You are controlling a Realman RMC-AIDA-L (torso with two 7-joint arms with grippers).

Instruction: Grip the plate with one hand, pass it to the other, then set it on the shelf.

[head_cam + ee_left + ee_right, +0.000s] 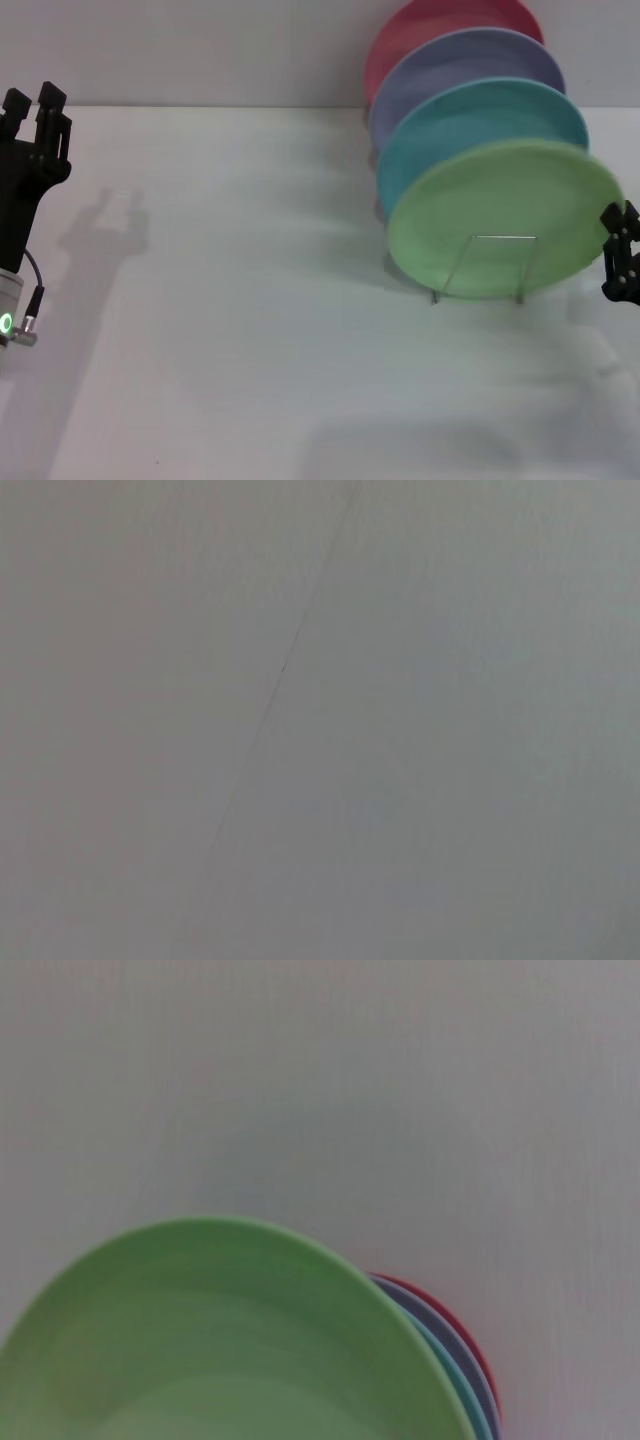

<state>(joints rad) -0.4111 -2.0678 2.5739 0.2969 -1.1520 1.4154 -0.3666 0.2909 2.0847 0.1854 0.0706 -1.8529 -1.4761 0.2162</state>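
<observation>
White tabletop point(250, 330) stretches below a pale wall, and the light-green plate point(505, 215) stands on edge at the front of the wire shelf point(478, 268), leaning back against the row behind it. One upright silver loop of the shelf crosses the plate's lower face, with slanted legs reaching the table just below the rim. Directly behind the plate, in order, stand a turquoise plate point(480, 120), a lavender plate point(465, 65) and a red plate point(440, 25), each overlapping the next and rising a little higher toward the wall. The right wrist view shows the same stack from close by, the green plate point(220, 1340) filling the frame's lower part with thin turquoise, lavender and red rims peeking out past its edge. The right gripper point(622, 255) hangs just beside the plate's outer rim, apart from it; only part of it shows at the frame edge, and whether its fingers are spread or closed cannot be told. The left gripper point(35, 105) is raised well away from the plate, on the far side of the table, its two black fingers parted and holding nothing, its shadow falling on the surface beside it.
</observation>
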